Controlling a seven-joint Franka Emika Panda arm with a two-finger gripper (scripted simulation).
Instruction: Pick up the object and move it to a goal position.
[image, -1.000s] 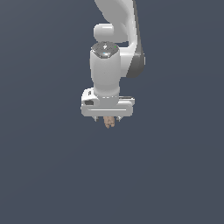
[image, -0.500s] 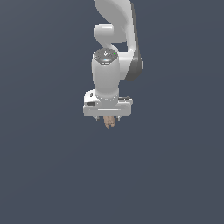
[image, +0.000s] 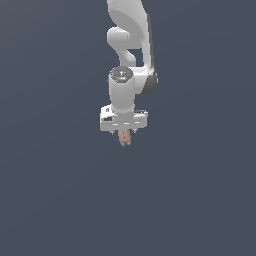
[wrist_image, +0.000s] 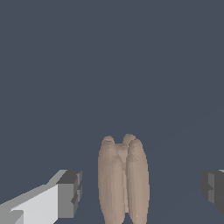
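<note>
The object (image: 124, 138) is a small tan-brown lumpy elongated item with pinkish-beige patches. In the exterior view it sticks out just below the white gripper (image: 124, 131). In the wrist view the object (wrist_image: 122, 181) stands between the two dark fingertips (wrist_image: 70, 192), with a visible gap on each side, wider towards the far finger (wrist_image: 213, 187). The gripper (wrist_image: 142, 190) is open around the object and neither pad touches it. I cannot tell whether the object rests on the surface.
A plain dark grey-blue surface (image: 60, 200) fills both views. The white arm (image: 131, 30) rises from the hand to the exterior view's top edge. No goal marker shows.
The wrist joint above the hand has moved lower in the exterior view, closer to the hand. The hand has moved down towards the object, which stays at about the same spot.
</note>
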